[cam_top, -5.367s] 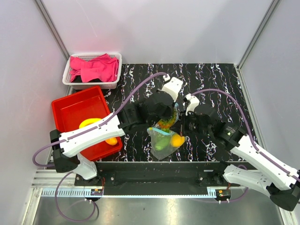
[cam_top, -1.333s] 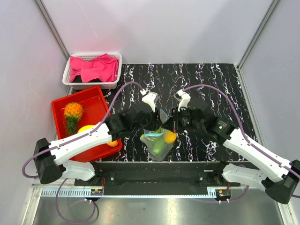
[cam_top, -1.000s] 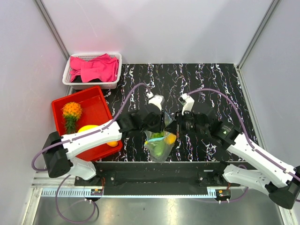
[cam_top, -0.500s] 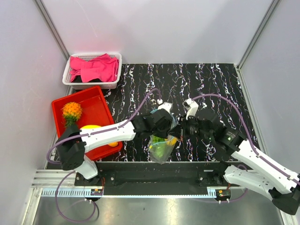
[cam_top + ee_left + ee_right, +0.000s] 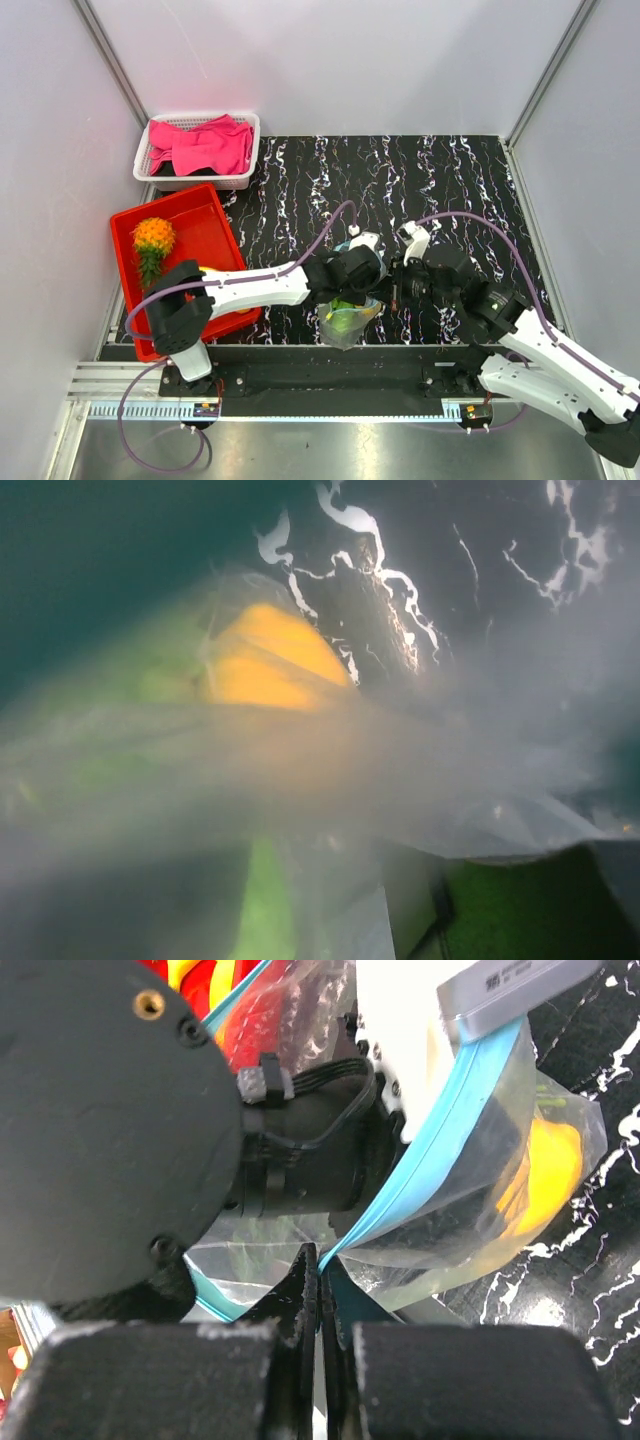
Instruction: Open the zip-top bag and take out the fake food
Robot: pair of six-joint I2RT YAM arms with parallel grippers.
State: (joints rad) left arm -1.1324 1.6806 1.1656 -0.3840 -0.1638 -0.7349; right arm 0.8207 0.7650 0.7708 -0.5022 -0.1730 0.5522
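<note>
I had right jaws clamped on the zip-top bag (image 5: 450,1125) rim to hold it open | left jaws inside by fake food (image 5: 265,665), part open.

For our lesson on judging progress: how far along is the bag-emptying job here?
Done: the bag is open, and a pineapple lies in the red bin. In hand: the right gripper pinches the bag's edge while the left gripper reaches inside. Left: a yellow piece and a green piece are still in the bag.

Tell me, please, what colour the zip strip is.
The zip strip is light blue; right wrist view.
</note>
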